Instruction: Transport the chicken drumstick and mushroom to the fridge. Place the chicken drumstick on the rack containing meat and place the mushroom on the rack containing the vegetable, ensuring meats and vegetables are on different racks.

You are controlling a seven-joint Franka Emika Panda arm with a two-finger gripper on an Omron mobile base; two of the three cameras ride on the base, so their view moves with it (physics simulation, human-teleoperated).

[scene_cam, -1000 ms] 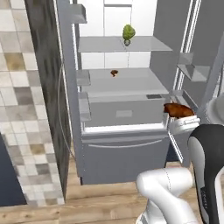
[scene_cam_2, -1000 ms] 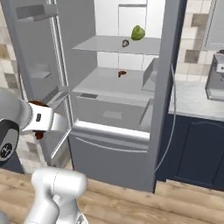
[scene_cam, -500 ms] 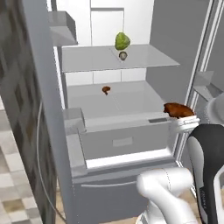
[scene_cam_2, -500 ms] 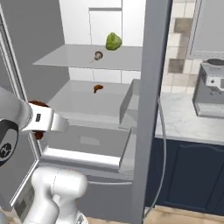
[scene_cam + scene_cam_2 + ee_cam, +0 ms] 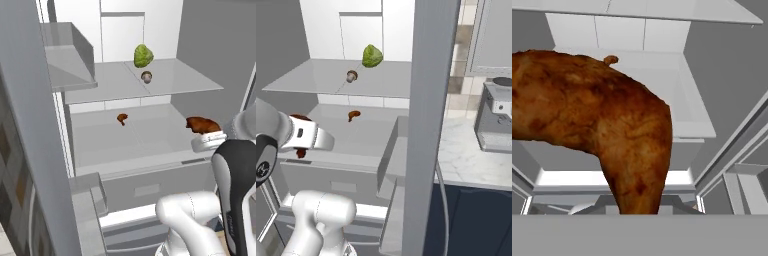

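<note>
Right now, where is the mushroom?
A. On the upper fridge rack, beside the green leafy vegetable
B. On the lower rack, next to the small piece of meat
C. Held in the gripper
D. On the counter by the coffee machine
A: the mushroom sits on the upper rack just in front of the green leafy vegetable.

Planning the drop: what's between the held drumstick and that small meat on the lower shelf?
Bare shelf between the drumstick and the small meat, seen in left base view.
</note>
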